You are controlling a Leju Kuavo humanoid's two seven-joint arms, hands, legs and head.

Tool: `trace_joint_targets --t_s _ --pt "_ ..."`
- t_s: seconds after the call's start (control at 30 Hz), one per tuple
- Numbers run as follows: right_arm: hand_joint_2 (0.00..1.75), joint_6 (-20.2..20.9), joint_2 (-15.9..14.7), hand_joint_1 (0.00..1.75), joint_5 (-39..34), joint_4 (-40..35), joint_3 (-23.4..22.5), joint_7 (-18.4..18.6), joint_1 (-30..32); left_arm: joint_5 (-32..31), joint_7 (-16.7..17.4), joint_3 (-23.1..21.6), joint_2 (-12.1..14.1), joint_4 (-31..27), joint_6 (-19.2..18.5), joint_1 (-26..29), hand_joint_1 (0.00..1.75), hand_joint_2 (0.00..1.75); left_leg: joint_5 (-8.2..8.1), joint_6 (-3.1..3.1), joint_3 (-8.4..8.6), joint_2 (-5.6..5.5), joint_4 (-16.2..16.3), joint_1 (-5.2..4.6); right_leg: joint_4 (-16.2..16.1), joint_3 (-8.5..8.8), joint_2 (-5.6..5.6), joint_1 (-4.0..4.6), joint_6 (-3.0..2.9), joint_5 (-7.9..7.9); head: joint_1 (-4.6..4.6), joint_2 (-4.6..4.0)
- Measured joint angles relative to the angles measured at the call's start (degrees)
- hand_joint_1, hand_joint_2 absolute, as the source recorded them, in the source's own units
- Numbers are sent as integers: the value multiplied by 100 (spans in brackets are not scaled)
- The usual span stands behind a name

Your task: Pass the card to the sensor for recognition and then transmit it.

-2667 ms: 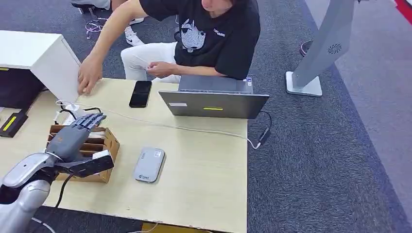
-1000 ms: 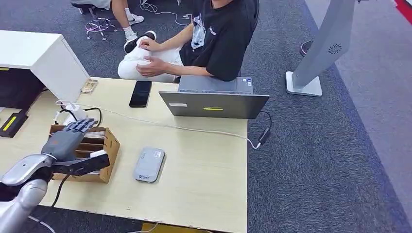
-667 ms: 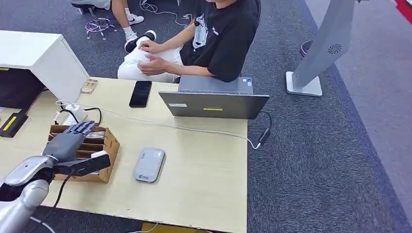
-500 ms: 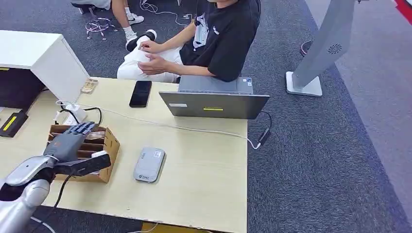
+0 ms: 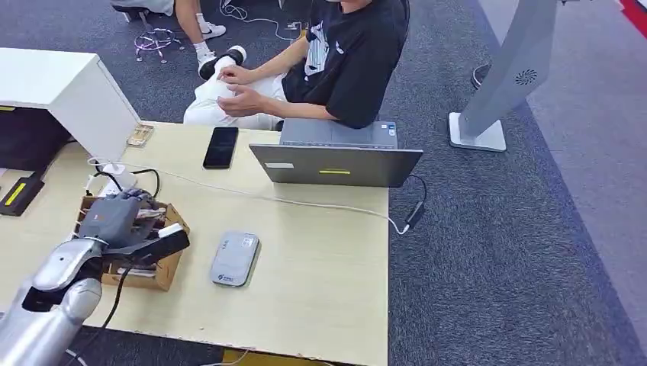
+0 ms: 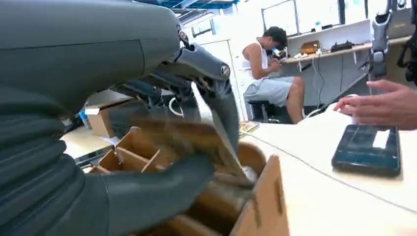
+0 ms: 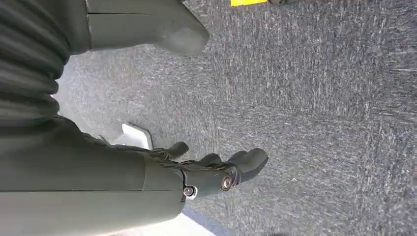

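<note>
My left hand is down in the open cardboard card box at the table's left front. In the left wrist view its thumb and dark fingers pinch a thin pale card that stands tilted above the box's compartments. The grey card sensor lies flat on the table just right of the box, apart from the hand. My right hand hangs over grey carpet with its fingers loosely apart and nothing in it.
A person sits behind the table by a grey laptop. A black phone lies at the back edge. A white cable crosses the table. A white cabinet stands at the back left.
My left hand has dropped from above the box into it and closed its fingers on a card. The person has drawn the reaching arm back from the table.
</note>
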Motion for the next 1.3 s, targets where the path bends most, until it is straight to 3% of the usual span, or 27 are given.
trace_joint_targets --t_s 0.2,0.67,1.1,1.3 --pt "175 -15 0 0 33 0 -2 11 0 -2 9 125 -199 15 15 -9 175 175 0 0 0 0 0 0 0 -1 0 0 0 0 -2 0" --pt "175 -17 0 0 46 0 -52 9 2 -15 7 170 -354 39 2 -14 175 175 3 0 4 -9 0 0 0 6 -8 0 0 0 -2 0" --pt "175 -70 0 0 100 0 -127 11 3 269 -57 656 -557 33 347 -298 175 175 4 0 2 -8 0 0 1 3 -7 0 0 0 -2 0" --pt "175 -85 0 0 100 0 -144 -2 3 396 -238 804 -610 -363 660 -532 175 175 4 0 0 -9 0 0 1 3 -7 0 0 0 -2 0"
